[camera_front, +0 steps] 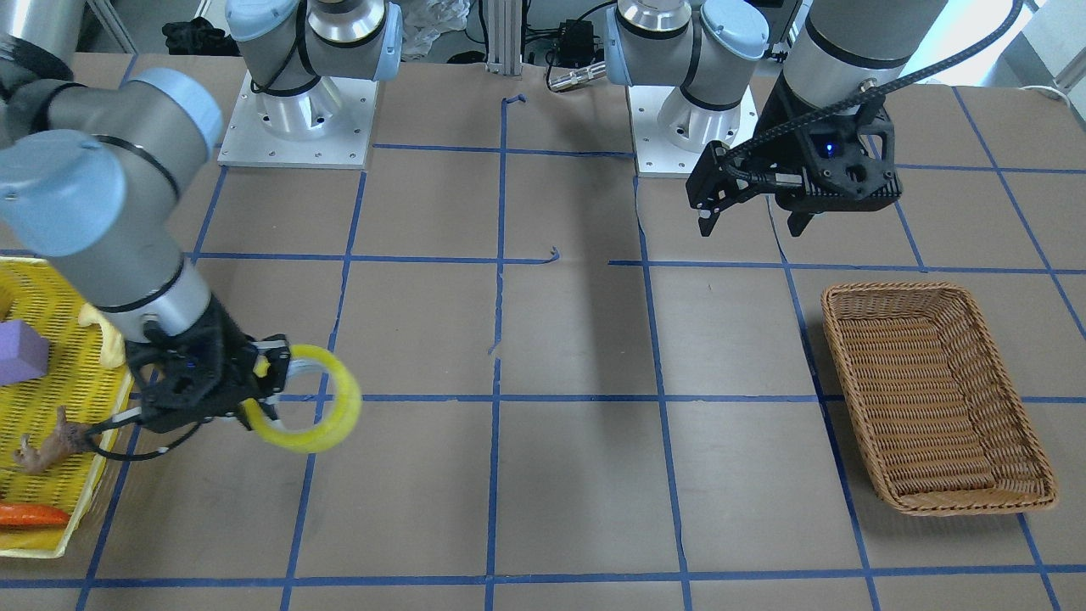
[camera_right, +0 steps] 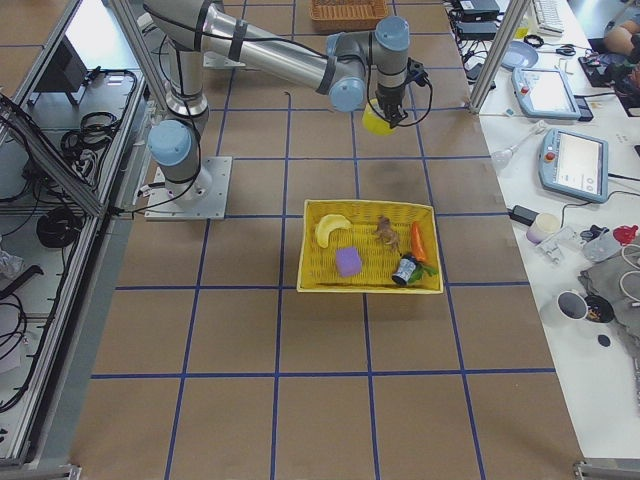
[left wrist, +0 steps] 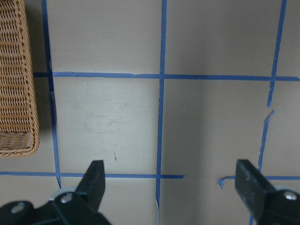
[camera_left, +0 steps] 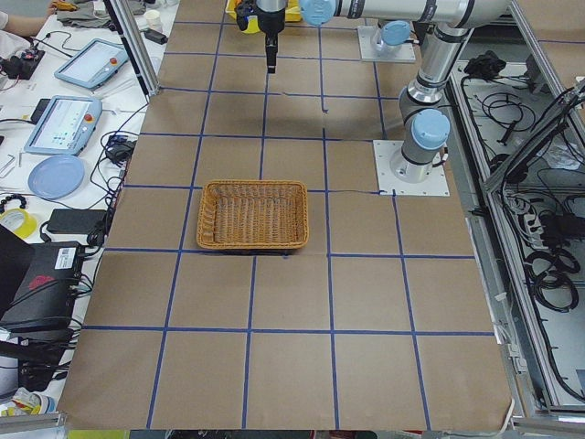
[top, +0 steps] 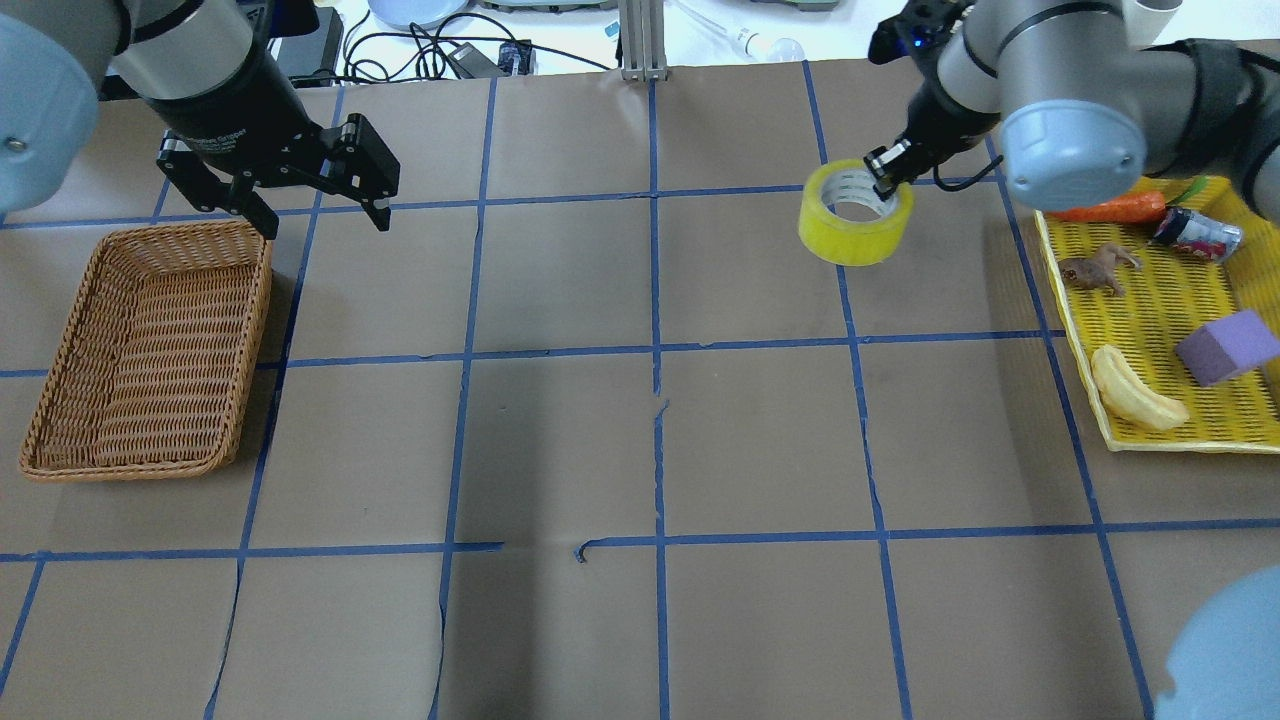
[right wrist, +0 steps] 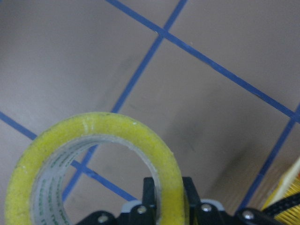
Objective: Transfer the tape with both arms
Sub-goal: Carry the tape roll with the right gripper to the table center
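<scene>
The yellow-green tape roll hangs in the air in my right gripper, which is shut on its wall, one finger inside the ring and one outside. The front view shows the tape just off the yellow tray's edge, held by the right gripper. It fills the lower left of the right wrist view. My left gripper is open and empty, high above the table near the wicker basket's corner. It also shows in the front view and in the left wrist view.
A brown wicker basket stands empty on my left side. A yellow tray on my right side holds a banana toy, a purple block, a carrot, an animal figure and a small can. Blue tape lines grid the brown table.
</scene>
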`<state>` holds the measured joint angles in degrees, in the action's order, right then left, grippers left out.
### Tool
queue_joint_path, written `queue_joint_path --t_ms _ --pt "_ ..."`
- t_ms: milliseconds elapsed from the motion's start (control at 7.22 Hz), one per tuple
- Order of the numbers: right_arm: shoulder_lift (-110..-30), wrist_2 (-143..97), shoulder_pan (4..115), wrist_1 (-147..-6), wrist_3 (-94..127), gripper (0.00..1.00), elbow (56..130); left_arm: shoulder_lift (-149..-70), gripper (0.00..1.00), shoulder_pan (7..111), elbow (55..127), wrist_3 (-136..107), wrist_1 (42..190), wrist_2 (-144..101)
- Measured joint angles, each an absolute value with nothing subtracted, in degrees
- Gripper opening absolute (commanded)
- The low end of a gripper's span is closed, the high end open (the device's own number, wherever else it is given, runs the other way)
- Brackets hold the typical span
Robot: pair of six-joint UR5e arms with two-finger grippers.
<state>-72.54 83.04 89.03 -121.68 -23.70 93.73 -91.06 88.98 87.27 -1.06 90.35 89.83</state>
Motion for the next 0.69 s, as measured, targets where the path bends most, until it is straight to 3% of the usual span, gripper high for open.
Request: queue_joint_path --t_ms 415,692 --pt "-66.26 83.32 100.27 -132.13 -3.68 0.00 94.34 -91.08 1.00 88.95 87.33 -0.97 90.33 89.85" --pt "-65.55 85.09 105.81 -133.69 -0.55 0.00 98.56 -91.13 1.00 88.92 87.06 -1.00 90.28 89.83"
